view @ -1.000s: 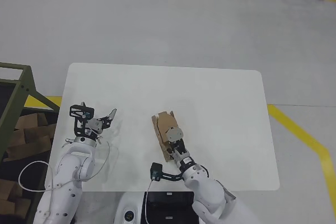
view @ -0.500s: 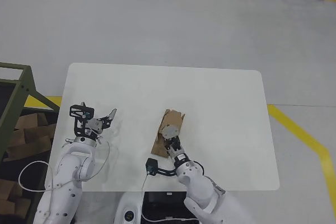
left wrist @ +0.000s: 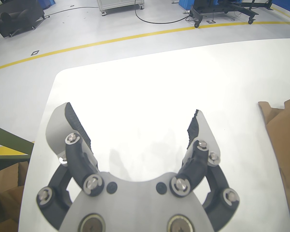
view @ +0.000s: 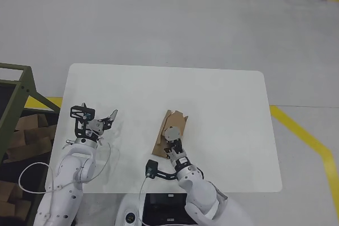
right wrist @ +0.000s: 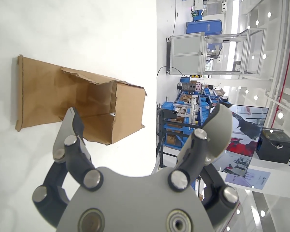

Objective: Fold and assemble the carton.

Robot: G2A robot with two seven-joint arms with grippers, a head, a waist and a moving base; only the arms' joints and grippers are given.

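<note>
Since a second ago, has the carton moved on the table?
Yes. In the top view the carton has turned: its far end has swung toward the right edge of the table, and its near end toward the left edge.

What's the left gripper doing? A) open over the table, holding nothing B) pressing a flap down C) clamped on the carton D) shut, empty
A: the left gripper is spread open over the table, with the carton lying apart from it.
</note>
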